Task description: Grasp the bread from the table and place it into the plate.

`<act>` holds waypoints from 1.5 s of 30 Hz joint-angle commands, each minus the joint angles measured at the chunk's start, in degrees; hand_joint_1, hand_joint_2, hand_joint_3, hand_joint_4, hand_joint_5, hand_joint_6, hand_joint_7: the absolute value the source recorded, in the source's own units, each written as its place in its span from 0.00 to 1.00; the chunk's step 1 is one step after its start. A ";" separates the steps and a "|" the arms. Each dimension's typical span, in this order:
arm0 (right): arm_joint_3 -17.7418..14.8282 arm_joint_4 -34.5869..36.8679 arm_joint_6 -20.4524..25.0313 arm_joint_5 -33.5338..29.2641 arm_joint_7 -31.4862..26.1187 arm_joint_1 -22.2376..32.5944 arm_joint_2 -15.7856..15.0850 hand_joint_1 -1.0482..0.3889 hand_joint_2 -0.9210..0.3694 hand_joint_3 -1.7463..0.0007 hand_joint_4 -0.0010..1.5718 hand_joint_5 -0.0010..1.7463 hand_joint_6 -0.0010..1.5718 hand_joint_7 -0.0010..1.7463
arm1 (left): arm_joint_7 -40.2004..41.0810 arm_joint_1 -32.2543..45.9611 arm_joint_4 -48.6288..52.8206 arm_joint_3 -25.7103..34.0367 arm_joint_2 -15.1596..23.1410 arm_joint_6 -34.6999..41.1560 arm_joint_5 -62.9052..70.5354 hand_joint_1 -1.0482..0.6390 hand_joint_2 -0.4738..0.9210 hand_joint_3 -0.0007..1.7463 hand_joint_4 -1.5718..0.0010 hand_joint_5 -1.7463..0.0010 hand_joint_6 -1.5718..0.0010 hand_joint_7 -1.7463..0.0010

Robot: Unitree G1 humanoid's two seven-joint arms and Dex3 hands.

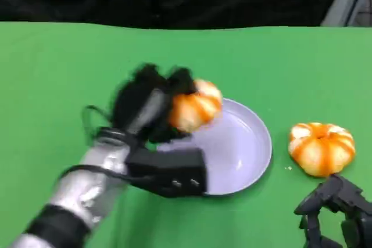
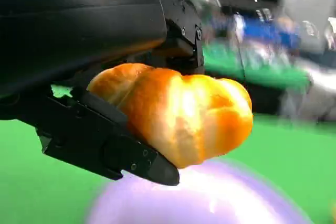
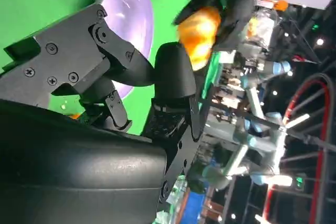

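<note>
Left hand (image 1: 152, 104) has its fingers wrapped round one bread (image 1: 195, 107), a pumpkin-shaped orange roll, lifted w/ the lavender plate (image 1: 250, 149) right under it; wrist cam shows fingers (image 2: 105, 140) clamped along the roll's side, plate (image 2: 220, 203) blurry just below. Right hand (image 1: 337, 213) is raised above the green table (image 1: 58, 74), fingers curled loosely, nothing in them; a 2nd roll (image 1: 321, 147) sits just beyond it, beside the plate, not touching.
</note>
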 commanded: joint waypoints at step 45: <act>0.18 -2.15 1.01 -0.26 -1.23 1.04 -0.60 0.65 0.31 0.31 0.53 1.00 0.47 0.86 | -1.89 -2.04 4.91 -2.82 -2.98 -1.47 0.32 0.58 1.00 0.08 0.72 0.02 0.67 0.15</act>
